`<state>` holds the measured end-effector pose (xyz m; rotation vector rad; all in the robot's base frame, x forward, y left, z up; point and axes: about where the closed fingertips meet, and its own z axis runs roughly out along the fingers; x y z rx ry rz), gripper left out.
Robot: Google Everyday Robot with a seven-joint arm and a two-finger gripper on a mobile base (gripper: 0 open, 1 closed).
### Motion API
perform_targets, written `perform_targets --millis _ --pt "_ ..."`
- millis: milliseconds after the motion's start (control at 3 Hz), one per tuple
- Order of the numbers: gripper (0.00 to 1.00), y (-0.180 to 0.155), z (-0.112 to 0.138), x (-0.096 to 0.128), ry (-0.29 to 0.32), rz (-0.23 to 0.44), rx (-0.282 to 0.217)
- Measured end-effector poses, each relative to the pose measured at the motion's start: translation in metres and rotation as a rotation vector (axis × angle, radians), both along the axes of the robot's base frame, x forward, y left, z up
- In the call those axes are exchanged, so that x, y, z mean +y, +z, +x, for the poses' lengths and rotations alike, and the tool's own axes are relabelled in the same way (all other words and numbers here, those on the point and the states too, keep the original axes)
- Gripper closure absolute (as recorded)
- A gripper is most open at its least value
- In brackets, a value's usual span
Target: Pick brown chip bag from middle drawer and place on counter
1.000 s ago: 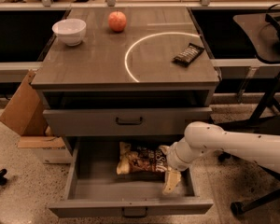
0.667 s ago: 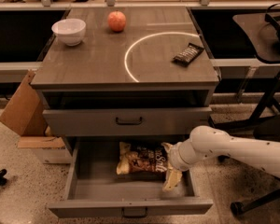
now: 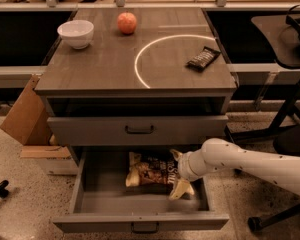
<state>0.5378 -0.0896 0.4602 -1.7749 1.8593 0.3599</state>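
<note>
Camera view: pincer (image 3: 174, 174) half-hidden at bag (image 3: 149, 171)

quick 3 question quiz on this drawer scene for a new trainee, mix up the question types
1. True or false: the brown chip bag lies on the counter.
2. Where is the gripper?
A. above the counter
B. inside the open middle drawer, at the bag's right end
C. out of view
3. Short answer: what white thing stands left of the apple on the counter?

Key
1. False: the bag lies in the open middle drawer.
2. B
3. The bowl
</note>
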Motion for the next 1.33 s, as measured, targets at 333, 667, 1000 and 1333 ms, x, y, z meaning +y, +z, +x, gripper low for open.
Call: perform_targets --millis 333,667,1000,1333 --pt "0.00 -0.023 0.016 0.010 -0.021 0.019 -0.024" --pt "0.00 -0.038 0.027 0.016 -0.043 0.020 -0.042" --pt "0.00 -0.059 0.040 0.021 -0.066 -0.010 -0.043" --pt "0.13 -0.079 0.051 0.028 -0.078 -0.038 -0.035"
